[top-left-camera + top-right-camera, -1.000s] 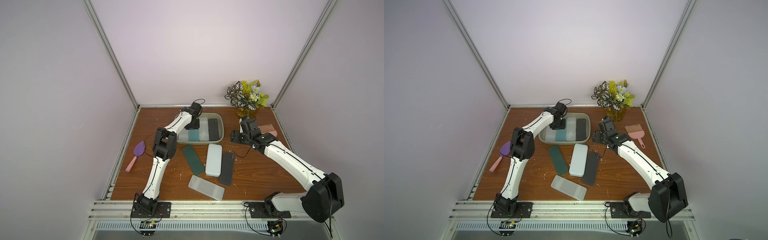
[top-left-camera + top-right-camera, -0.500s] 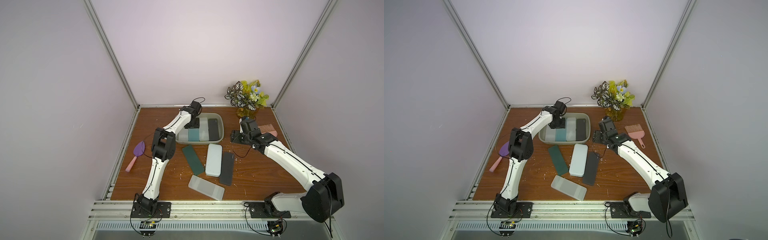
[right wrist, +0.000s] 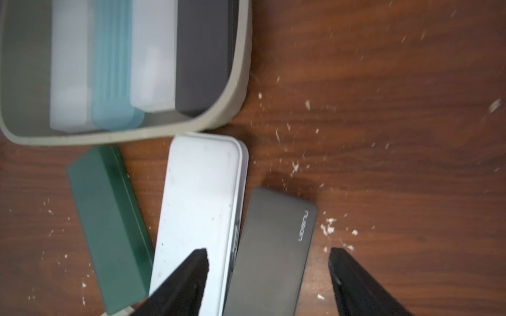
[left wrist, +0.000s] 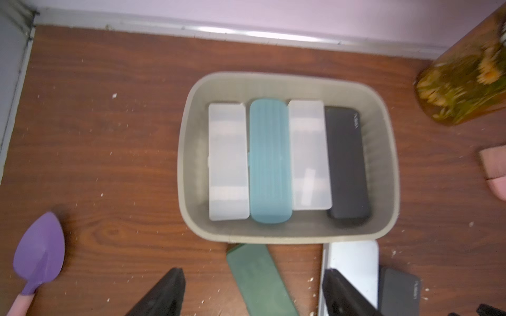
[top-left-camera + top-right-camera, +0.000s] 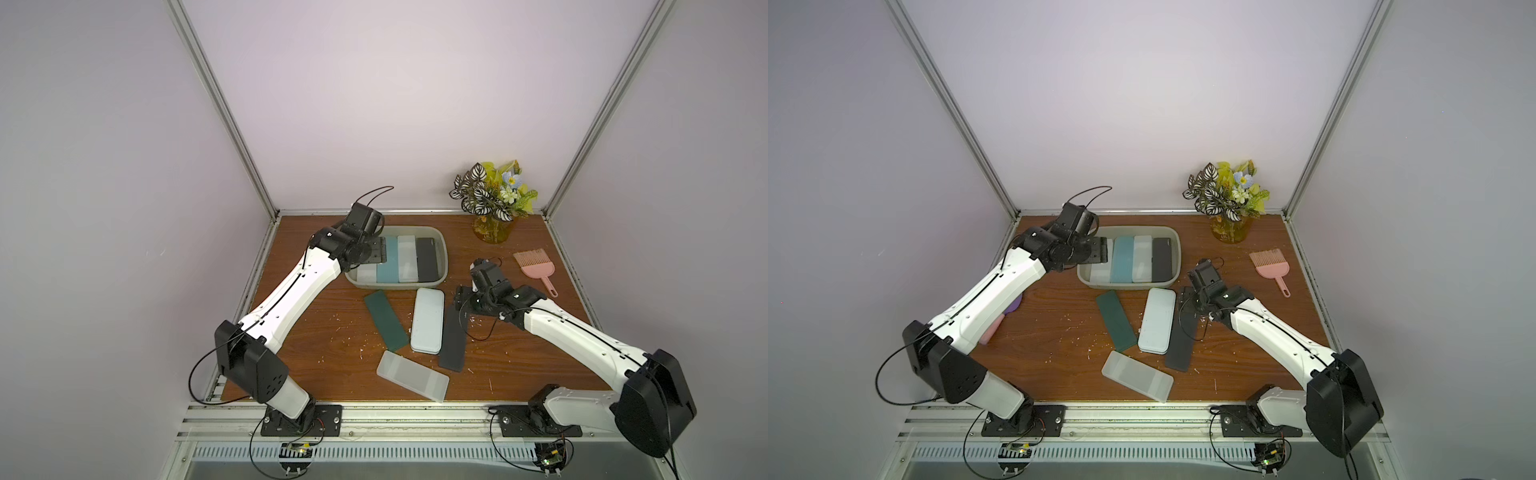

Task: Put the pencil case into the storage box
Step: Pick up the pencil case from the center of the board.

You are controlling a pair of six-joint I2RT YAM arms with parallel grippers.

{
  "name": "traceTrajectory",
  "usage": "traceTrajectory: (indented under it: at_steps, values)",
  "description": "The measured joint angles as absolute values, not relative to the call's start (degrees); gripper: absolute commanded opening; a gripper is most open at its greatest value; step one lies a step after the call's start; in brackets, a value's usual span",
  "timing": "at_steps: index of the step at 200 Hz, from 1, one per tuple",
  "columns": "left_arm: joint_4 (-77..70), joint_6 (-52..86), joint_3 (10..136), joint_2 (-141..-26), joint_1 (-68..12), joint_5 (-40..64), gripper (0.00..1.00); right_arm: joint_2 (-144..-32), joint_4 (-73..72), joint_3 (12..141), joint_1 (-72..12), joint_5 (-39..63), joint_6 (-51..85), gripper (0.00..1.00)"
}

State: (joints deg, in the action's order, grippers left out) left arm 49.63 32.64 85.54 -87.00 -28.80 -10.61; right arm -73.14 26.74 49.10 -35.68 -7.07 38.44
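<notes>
1. Brown wood-grain tabletop (image 5: 316,332): flecked with pale crumbs.
2. White-and-black left arm (image 5: 291,299): stretched to the back, wrist over the tub's left end. Left gripper (image 4: 253,275): jaws wide apart, released, nothing between them, hanging above the tub.
3. White-and-black right arm (image 5: 582,336): reaching in toward mid-table. Right gripper (image 3: 267,253): jaws spread, grasping nothing, poised either side of the dark grey case's far end; contact not discernible.
4. Shallow greyish-beige plastic storage box (image 5: 397,286), rounded corners, rolled rim: upright at back centre.
5. Pale blue-white rounded plastic pencil case (image 5: 428,320): on the table, far end just beside the box's front wall.
6. Frosted translucent oblong case (image 5: 412,376): on the table nearest the front edge, slanted.
7. Dark grey flat rectangular case (image 3: 273,246): on the table, just right of the pale one.
8. Dark green rectangular case (image 5: 385,320): on the table, left of the pale one, slanted.
9. Inside the box, side by side from the left-arm side: translucent white case (image 4: 228,161), teal ribbed case (image 4: 269,161), second translucent white case (image 4: 309,156), black case (image 4: 346,164).
10. Artificial flowers in amber glass vase (image 5: 492,230): back right corner.
11. Pink plastic hand brush (image 5: 534,266): right of the box, well apart.
12. Purple scoop with pink handle (image 4: 38,251): left side of the table, partly hidden by the left arm in a top view (image 5: 1016,303).
</notes>
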Motion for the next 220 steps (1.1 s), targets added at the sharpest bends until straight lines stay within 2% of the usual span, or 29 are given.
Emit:
traceTrajectory:
  at_steps: [24, 58, 175, 220]
  values:
    - [50.9, 34.5, 75.6, -82.6, -28.8, -10.9, 0.81, -72.8, 26.5, 44.5, -37.9, -6.7, 42.1, 0.79]
    - [51.5, 36.4, 69.5, -76.4, -28.8, -11.0, 0.82, -72.0, 25.5, 39.8, -39.4, -5.9, 45.5, 0.81]
    - [51.3, 37.3, 67.4, -72.6, -28.8, -11.5, 0.84, -81.2, 19.3, 41.5, -44.0, -4.1, 49.0, 0.86]
    - [51.3, 37.4, 66.9, -72.6, -28.7, -11.7, 0.85, -83.3, 19.1, 43.0, -45.3, -3.9, 50.2, 0.99]
